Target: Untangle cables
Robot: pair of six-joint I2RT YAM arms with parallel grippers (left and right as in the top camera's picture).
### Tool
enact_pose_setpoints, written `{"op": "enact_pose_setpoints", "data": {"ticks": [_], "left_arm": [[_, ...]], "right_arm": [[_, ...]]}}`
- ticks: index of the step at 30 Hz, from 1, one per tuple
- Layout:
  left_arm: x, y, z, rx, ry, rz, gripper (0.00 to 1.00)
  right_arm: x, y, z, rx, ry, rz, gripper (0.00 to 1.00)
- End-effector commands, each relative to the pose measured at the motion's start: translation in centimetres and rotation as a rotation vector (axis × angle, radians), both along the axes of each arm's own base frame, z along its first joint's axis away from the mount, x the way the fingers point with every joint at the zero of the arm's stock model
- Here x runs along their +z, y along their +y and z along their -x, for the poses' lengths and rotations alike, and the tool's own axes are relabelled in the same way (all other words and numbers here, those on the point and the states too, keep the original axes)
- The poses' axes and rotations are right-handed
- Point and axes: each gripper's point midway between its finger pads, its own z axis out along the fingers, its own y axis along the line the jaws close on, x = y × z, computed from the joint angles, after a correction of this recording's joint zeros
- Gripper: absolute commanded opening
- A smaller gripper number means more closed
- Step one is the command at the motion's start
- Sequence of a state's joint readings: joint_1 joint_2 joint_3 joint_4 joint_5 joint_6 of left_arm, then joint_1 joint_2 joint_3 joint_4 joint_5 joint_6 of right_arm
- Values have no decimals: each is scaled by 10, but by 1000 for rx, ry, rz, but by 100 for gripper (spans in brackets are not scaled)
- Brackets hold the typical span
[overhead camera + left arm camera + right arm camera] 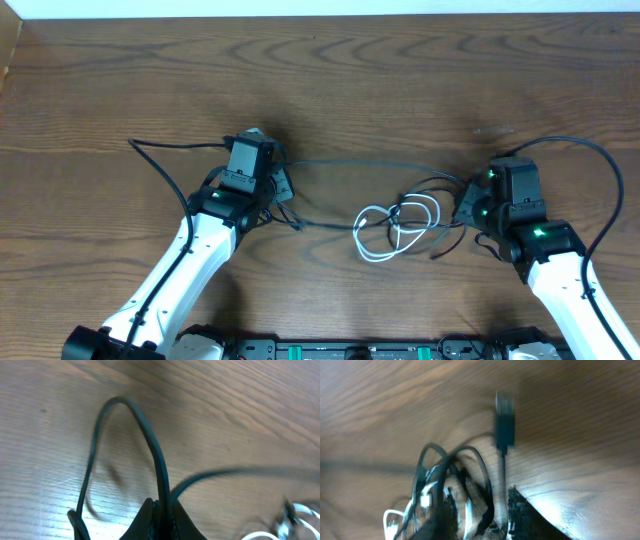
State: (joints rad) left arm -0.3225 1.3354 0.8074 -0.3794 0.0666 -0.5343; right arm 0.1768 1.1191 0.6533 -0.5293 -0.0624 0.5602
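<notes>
While the left jaws stay out of it by clamping shut on a black cable (151,445) that arches up off the surface (100,80), the right jaws stand apart, with a plug (504,427) and its cord running between them. Between the arms, a white cable (360,232) lies knotted with black ones.

The left gripper (162,512) is pinched tight on a black cable (150,435) — the cord arches up from the jaws in a tall loop over the wooden table (240,405). Another black strand (225,474) runs off right, blurred — a white cable (306,509) shows bottom right.
</notes>
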Motion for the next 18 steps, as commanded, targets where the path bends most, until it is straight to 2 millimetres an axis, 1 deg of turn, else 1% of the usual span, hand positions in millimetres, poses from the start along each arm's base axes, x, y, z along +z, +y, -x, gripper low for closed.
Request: {"op": "enact_pose_setpoints", "data": {"ticks": [1, 3, 4, 6, 7, 9, 11, 15, 18], "left_arm": [[-3, -13, 6, -142, 9, 15, 8], [-3, -14, 7, -148, 9, 19, 8], [-2, -14, 6, -148, 8, 20, 8], [-2, -14, 6, -147, 7, 20, 8], [-2, -14, 6, -147, 7, 20, 8], [-2, -14, 6, -140, 9, 26, 8], [-2, -14, 6, -124, 13, 34, 8], [-2, -14, 5, -113, 14, 42, 8], [-2, -14, 5, -113, 14, 42, 8]], "right_arm": [[7, 43, 14, 334, -25, -110, 47], [13, 62, 23, 463, -42, -182, 53], [15, 67, 26, 484, -38, -212, 53], [15, 71, 32, 479, -12, -251, 51], [13, 70, 34, 447, 17, -270, 50], [10, 69, 40, 372, 80, -310, 43], [6, 68, 46, 297, 143, -347, 42], [-3, 67, 52, 230, 196, -357, 41], [-14, 65, 45, 218, 168, -302, 45]]}}
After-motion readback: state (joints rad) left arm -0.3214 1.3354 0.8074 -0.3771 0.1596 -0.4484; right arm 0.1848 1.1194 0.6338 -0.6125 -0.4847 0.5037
